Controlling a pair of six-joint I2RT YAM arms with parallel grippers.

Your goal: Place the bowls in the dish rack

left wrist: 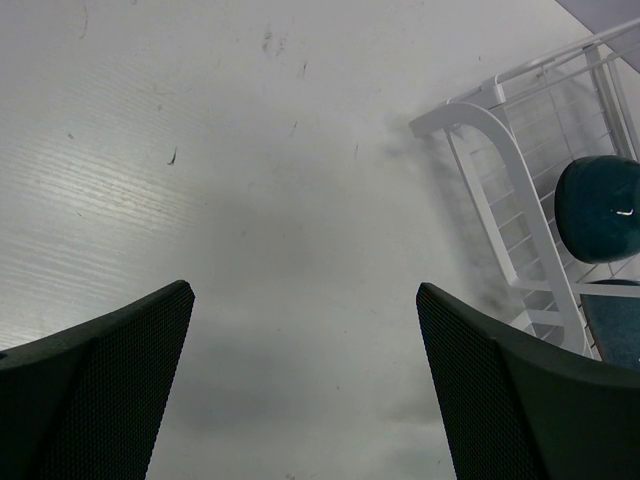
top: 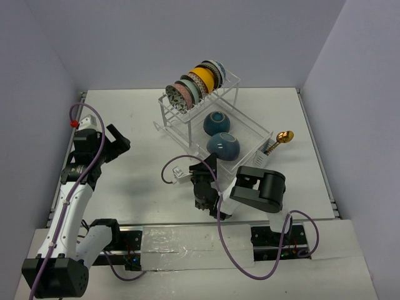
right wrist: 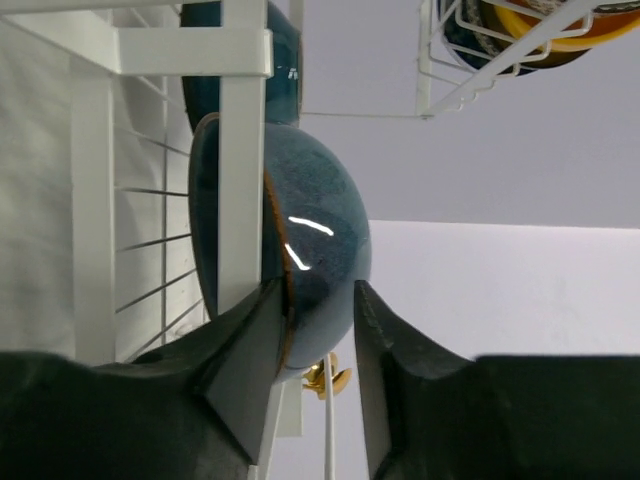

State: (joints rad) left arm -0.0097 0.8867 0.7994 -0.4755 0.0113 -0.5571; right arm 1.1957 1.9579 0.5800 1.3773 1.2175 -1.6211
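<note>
- Top external view. The dish rack (top: 162, 114) stands on the table (top: 125, 187), far of centre. A row of bowls (top: 194, 84) stands on edge in its slotted upper shelf. The far dark blue bowl (top: 215, 120) and the near dark blue bowl (top: 223, 145) are in the lower tier. A gold spoon (top: 282, 139) sticks out of the side holder on the right. My right pincer (top: 211, 161) meets the near bowl at its near-left edge. My left pincer (top: 115, 142) hangs over bare table, well to the left of the rack.
- Left wrist view. My left pincer (left wrist: 305, 290) is spread wide, with only table (left wrist: 250, 150) between its fingers. The dish rack (left wrist: 500, 130) fills the right edge. A dark blue bowl (left wrist: 600, 205) shows through its wires; I cannot tell which of the two it is.
- Right wrist view. My right pincer (right wrist: 318, 290) is opening at the rim of the near dark blue bowl (right wrist: 310, 200), one finger inside the wall and one outside. I cannot tell whether the bowl rests on the tray. A white post of the dish rack (right wrist: 245, 150) crosses in front. The far dark blue bowl (right wrist: 285, 60) lies beyond, the row of bowls (right wrist: 540, 30) is at upper right, and the gold spoon (right wrist: 325, 378) peeps between my fingers.
</note>
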